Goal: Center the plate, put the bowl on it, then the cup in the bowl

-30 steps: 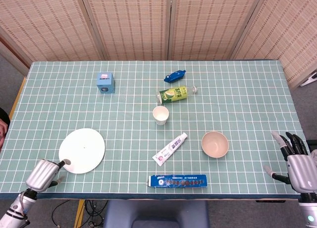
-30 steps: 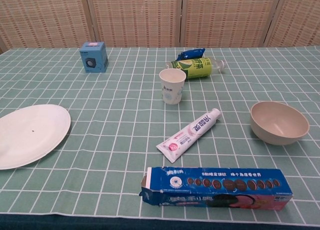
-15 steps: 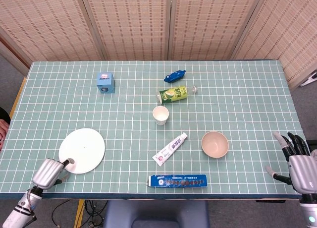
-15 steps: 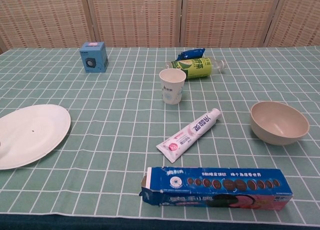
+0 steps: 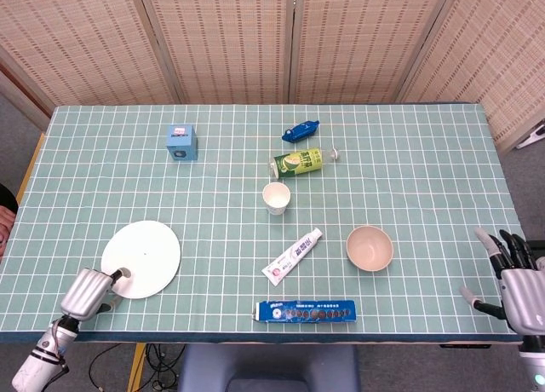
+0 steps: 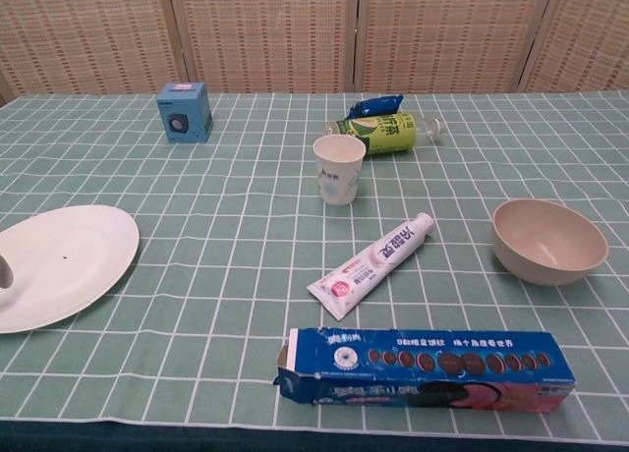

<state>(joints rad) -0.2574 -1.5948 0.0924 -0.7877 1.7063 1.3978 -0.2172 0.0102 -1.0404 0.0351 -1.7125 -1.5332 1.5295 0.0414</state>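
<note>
Left hand [image 5: 88, 291] at the near-left rim of the plate [image 5: 141, 258], fingers apparently pinching its edge – likely a grip for dragging it toward centre. Right hand [image 5: 518, 277] off the desk's near-right corner, fingers spread, holding nothing. Bowl [image 5: 370, 247] right of centre, cup [image 5: 276, 197] upright mid-desk – both waiting. Toothpaste [image 5: 292, 256] and biscuit box [image 5: 306, 310] lying in the plate's path. Green checked cloth on the desk [image 5: 426, 153], woven screens [image 5: 298, 34] behind

Matt checked cloth covers the surface [image 6: 197, 157]; the plate [image 6: 59, 260] looks smooth, the biscuit box [image 6: 428, 368] glossy cardboard, the screens [image 5: 221, 38] woven reed.
</note>
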